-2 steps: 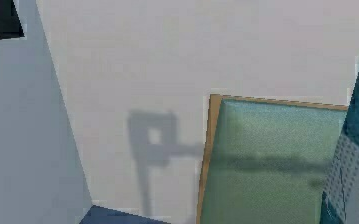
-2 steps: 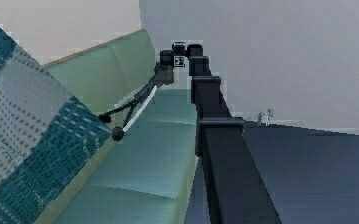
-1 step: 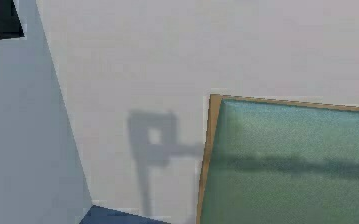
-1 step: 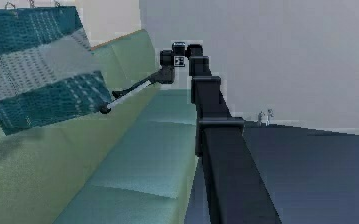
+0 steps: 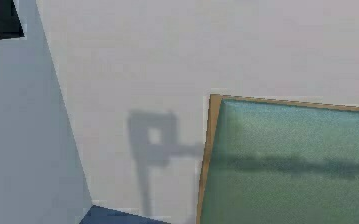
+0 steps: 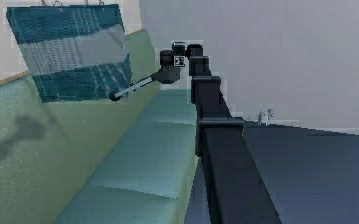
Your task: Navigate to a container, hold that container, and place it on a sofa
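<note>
Holds blue striped container (image 6: 72, 55) in gripper (image 6: 118, 96) above sofa (image 6: 137, 160) seat; cannot tell finger state. Lower squarely mid-cushion, clear of front edge.

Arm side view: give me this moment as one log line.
stage: placing | jaws: hold the container, hanging clear | container: tilted, above the sofa seat | arm: extended | set-down: not yet

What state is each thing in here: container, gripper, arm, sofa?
container, tilted, hanging at the end of the fingers, clear of the seat.
gripper, holding the container above the sofa.
arm, reaching out alongside the sofa's seat.
sofa, standing against the wall; the container is not yet set on it.
</note>
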